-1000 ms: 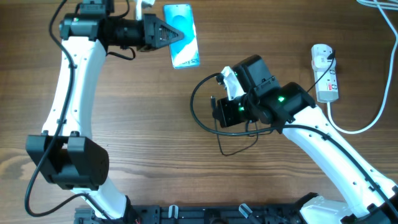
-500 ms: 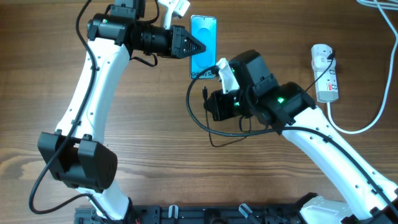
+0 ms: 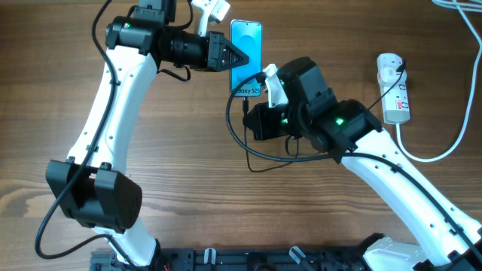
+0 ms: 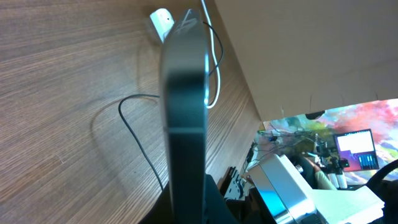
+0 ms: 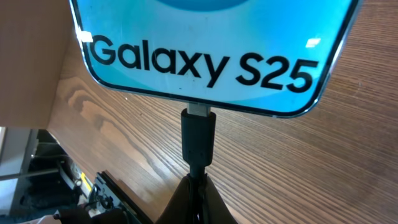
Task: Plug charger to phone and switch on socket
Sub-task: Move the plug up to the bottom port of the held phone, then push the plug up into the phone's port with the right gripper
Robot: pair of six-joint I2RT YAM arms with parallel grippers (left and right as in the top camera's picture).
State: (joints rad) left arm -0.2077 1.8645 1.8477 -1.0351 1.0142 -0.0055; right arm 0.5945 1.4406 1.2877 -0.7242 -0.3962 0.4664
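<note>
Phone [image 3: 252, 39] first: we see it clamped by the left gripper [image 3: 238, 57], whose fingers are closed to the phone's thickness on the long edge nearest that arm. In the left wrist view the phone [image 4: 185, 81] shows edge-on, rising straight out of the dark jaws. The right gripper [image 3: 250, 111], just below the phone's text end, is pinched almost fully together on the plug of the charger [image 5: 198, 140]. In the right wrist view the plug's metal tip meets the middle of the short edge under the words Galaxy S25; how deep it sits we cannot tell. The rest of the black cable loops away from the phone over the table [image 3: 173, 165], on the robot's side.

Against half a second ago, the phone has not moved, while the right gripper has come up closer to it and the cable loop has drawn in with it. A second ago the phone was farther toward the left arm's side and tilted.

The phone's long axis runs from the robot's side away across the table, screen up, text end toward the right gripper. The plug's long axis lines up with it. The socket [image 3: 395, 86] lies well apart from the phone, beyond the right gripper
</note>
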